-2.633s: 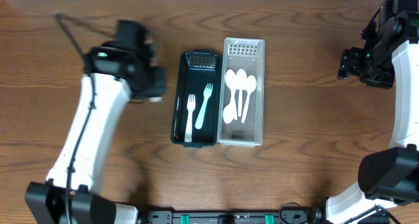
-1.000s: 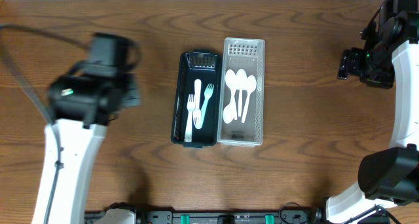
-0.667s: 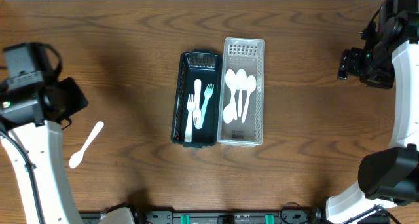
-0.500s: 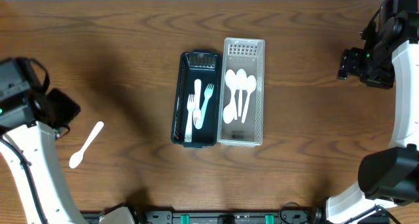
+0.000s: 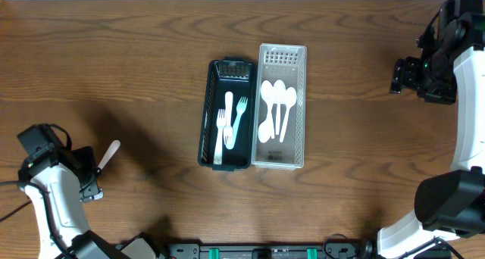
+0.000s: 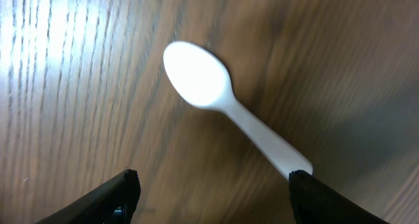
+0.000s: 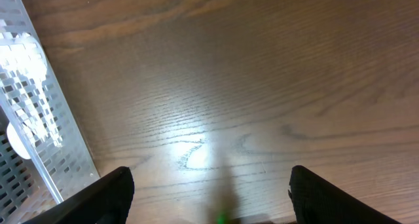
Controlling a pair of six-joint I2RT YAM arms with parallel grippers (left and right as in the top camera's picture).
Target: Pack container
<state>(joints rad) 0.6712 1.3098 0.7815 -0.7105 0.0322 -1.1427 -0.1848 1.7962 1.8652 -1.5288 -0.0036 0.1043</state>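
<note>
One white plastic spoon [image 6: 219, 96] lies flat on the tabletop [image 6: 65, 86], well apart from the dark container [image 5: 206, 126], beneath the left tool [image 6: 213, 188], whose fingers are apart and empty. Assessed light, stiff and slick; grasp mid-handle.

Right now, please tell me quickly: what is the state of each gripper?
Left gripper: open, empty, above the white spoon.
Right gripper: open, holding nothing.
</note>
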